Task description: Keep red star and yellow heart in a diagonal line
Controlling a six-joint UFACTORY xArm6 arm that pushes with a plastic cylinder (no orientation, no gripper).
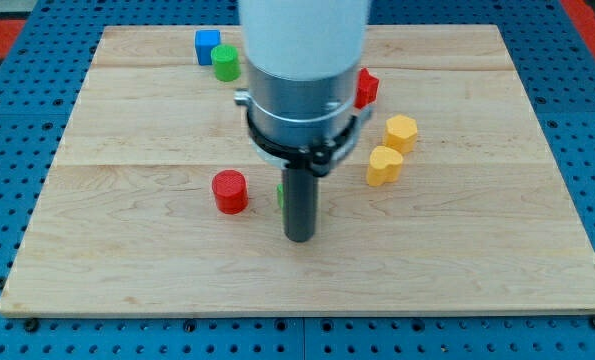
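The red star (pixel 366 88) lies right of the board's middle toward the view's top, partly hidden by the arm's body. The yellow heart (pixel 383 166) lies below and slightly right of it, with a yellow hexagon (pixel 401 132) between them on the right. My tip (pixel 298 238) rests on the board near its middle, left of and below the yellow heart, apart from it. A green block (pixel 280 195) shows only as a sliver just behind the rod's left side.
A red cylinder (pixel 230 191) lies left of my tip. A blue cube (pixel 207 46) and a green cylinder (pixel 226 62) sit close together near the top edge. The wooden board (pixel 127 270) lies on a blue pegboard surface.
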